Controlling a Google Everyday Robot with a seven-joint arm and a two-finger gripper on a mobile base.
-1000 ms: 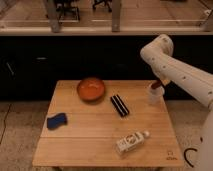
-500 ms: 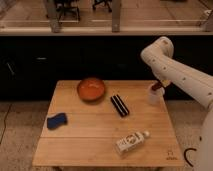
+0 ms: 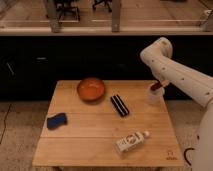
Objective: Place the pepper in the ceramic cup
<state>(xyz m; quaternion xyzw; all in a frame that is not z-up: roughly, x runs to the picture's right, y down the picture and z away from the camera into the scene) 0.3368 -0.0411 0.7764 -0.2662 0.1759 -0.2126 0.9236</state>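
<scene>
The small white ceramic cup stands near the right edge of the wooden table. My gripper hangs from the white arm directly over the cup's mouth. It is shut on the small reddish-brown pepper, which sits right at the cup's rim. How deep the pepper reaches into the cup is not visible.
An orange bowl sits at the table's back left. A black striped bar lies left of the cup. A blue sponge lies at the left. A white labelled bottle lies at the front right. A dark counter runs behind the table.
My gripper has come down a little with the pepper, closer to the cup's mouth. The other objects have not moved.
</scene>
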